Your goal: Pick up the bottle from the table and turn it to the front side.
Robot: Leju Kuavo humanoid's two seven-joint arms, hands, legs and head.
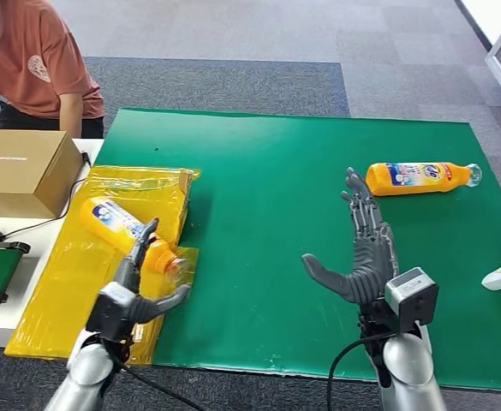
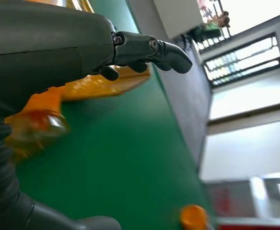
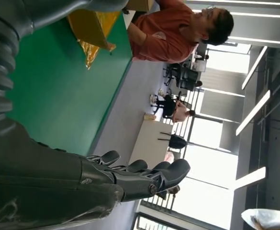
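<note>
While the left hand (image 1: pixel 133 278) hovers spread and empty just over the orange detergent bottle (image 1: pixel 126 231) lying on the yellow plastic sheet (image 1: pixel 53 291), and the right hand (image 1: pixel 364 257) is open too, wrap the body evenly before lifting; the neck looks slippery.

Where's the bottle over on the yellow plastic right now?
In the head view, the bottle lies on its side on the yellow plastic sheet left of the green mat, right beside the left hand.
</note>
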